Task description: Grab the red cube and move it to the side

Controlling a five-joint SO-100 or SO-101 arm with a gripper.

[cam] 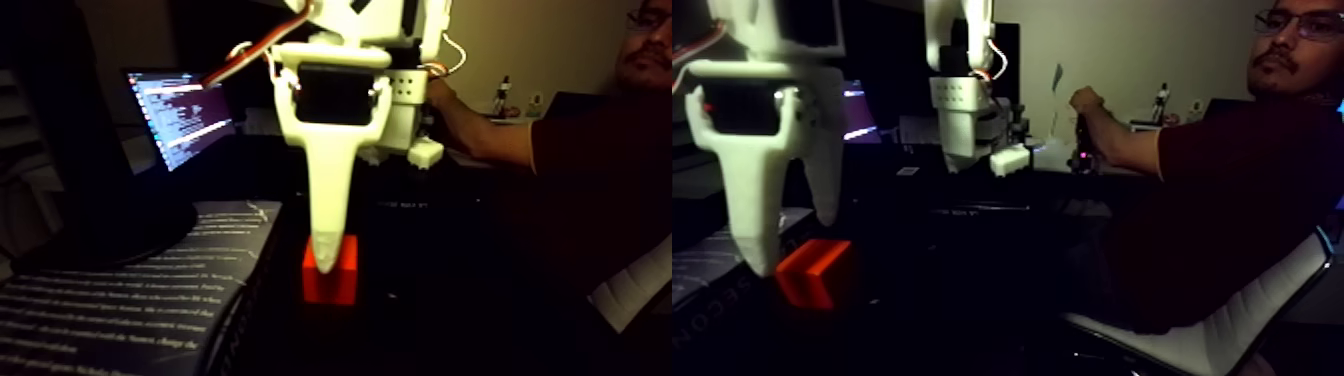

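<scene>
With the red cube seen directly beneath the tips of the white hand on the dark surface, whose opening cannot be told, the fingers are best lowered squarely around it before being closed.

The red cube sits right of the book, laptop behind

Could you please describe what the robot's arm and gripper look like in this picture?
The arm is built of white printed plastic, with a black servo block set into the wrist. Red, white and dark wires loop along its upper part. The gripper has long white fingers tapering to narrow rounded tips. No markings are readable.
</scene>
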